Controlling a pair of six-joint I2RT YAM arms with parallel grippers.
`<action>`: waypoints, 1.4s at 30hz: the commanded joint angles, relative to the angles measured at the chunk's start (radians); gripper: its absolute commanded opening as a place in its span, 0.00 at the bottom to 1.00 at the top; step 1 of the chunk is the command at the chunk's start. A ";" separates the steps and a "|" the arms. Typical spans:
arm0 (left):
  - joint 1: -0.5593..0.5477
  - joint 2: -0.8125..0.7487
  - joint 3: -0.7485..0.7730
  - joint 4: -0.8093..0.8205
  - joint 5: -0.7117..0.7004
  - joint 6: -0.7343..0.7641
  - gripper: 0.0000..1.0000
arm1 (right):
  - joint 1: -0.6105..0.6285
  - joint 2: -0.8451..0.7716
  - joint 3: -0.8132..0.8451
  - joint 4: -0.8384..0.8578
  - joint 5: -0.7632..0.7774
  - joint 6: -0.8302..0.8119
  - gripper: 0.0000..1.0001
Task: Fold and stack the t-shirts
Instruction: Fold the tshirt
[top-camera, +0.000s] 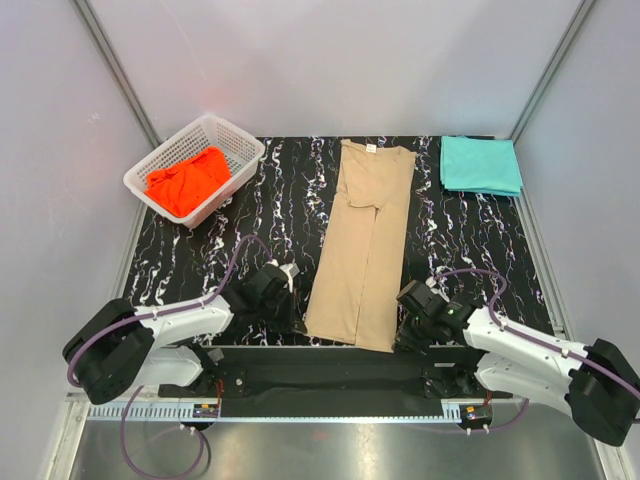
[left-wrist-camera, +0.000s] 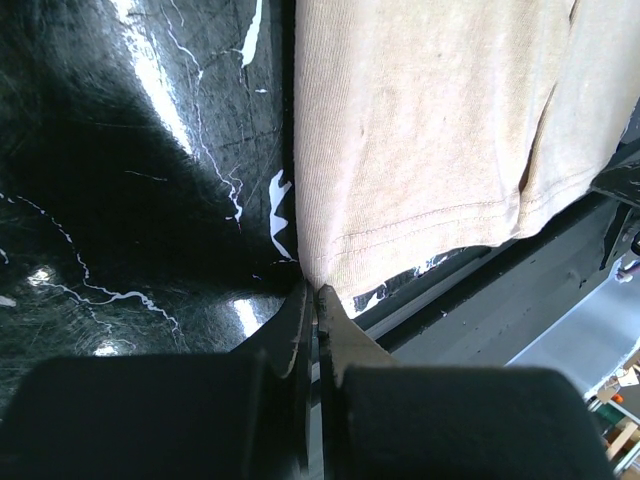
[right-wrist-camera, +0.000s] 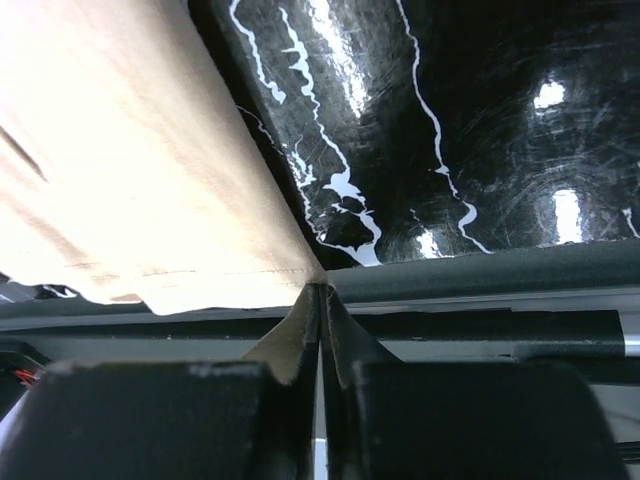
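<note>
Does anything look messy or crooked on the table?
Yes. The bright orange-red cloth t-shirt is scrunched up in the white plastic lattice basket, not folded. The long tan cloth t-shirt lies a bit slanted on the black marbled table. The teal cloth t-shirt is folded neatly.

Matt, finely ribbed knit cloth of the tan t-shirt (top-camera: 362, 245); beneath it, glossy black, white-veined marble-look table top (top-camera: 270, 200). Well apart from it: white plastic lattice basket (top-camera: 235, 145) holding matt orange-red t-shirt (top-camera: 188, 180); smooth matt teal t-shirt (top-camera: 480, 165).
</note>
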 joint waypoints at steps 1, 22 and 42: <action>-0.010 -0.002 0.027 -0.011 -0.016 -0.011 0.00 | 0.008 -0.040 0.012 -0.040 0.066 -0.014 0.25; -0.010 0.013 0.021 -0.006 -0.023 -0.016 0.00 | 0.010 -0.116 -0.067 0.042 0.063 -0.008 0.42; -0.011 0.013 0.018 0.006 -0.013 -0.030 0.00 | 0.010 -0.232 -0.144 0.079 0.087 0.070 0.00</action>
